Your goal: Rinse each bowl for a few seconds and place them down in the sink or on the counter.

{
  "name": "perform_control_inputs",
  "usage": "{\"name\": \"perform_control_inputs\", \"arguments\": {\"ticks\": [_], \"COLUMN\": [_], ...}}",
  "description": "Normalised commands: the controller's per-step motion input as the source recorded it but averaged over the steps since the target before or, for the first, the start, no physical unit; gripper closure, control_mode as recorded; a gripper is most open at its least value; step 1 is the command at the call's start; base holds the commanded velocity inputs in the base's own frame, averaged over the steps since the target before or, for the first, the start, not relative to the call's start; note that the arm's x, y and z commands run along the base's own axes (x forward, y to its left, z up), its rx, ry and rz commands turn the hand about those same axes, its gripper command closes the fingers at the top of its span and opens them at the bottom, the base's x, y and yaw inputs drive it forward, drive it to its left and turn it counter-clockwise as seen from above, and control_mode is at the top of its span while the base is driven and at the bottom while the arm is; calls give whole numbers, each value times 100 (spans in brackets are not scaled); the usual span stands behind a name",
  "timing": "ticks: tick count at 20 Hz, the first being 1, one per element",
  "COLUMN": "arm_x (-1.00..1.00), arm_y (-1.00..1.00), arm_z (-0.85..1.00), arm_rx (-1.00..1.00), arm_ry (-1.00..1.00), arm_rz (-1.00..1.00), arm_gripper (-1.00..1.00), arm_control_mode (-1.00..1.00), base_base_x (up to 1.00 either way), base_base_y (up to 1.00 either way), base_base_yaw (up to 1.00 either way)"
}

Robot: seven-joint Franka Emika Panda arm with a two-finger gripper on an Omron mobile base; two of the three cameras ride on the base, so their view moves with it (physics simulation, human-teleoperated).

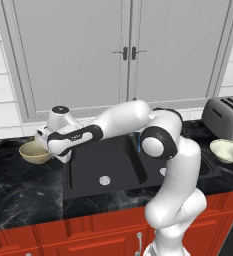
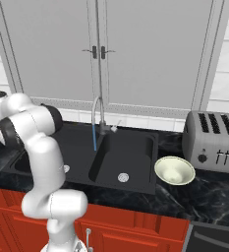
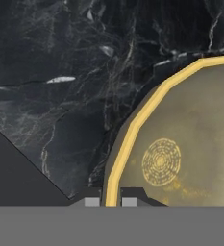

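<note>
left base view: you see the arm reaching left across the black sink [image 1: 108,167]; the gripper [image 1: 44,142] sits at the near rim of the tan-gold bowl [image 1: 34,153], which rests on the black marble counter [image 1: 23,192] left of the sink. the cream-white bowl [image 1: 227,150] stands on the counter right of the sink, in front of a toaster [image 1: 227,117].
right base view: you see the faucet [image 2: 100,115] behind the sink [image 2: 130,152], a thin blue stream of water [image 2: 94,137] falling from it, and the cream-white bowl [image 2: 174,170] just right of the basin.
hand view: you see the two fingertips [image 3: 92,201] nearly closed, pinching the yellow rim of the tan-gold bowl [image 3: 190,144]; marble counter [image 3: 60,72] lies beyond.
</note>
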Motion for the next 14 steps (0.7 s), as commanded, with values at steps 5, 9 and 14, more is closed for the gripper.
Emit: {"name": "perform_control_inputs", "arguments": {"ticks": [5, 9, 14], "arm_x": [5, 3, 0], "arm_y": [17, 15, 18], "arm_z": [-11, -5, -10], "arm_rx": [3, 0, -2], "arm_ry": [7, 5, 0], "arm_rz": [1, 3, 5], "arm_gripper": [100, 100, 100], "arm_control_mode": [-100, -100, -100], "base_base_x": [0, 0, 0], "base_base_y": [0, 0, 0], "base_base_yaw": [0, 0, 0]}}
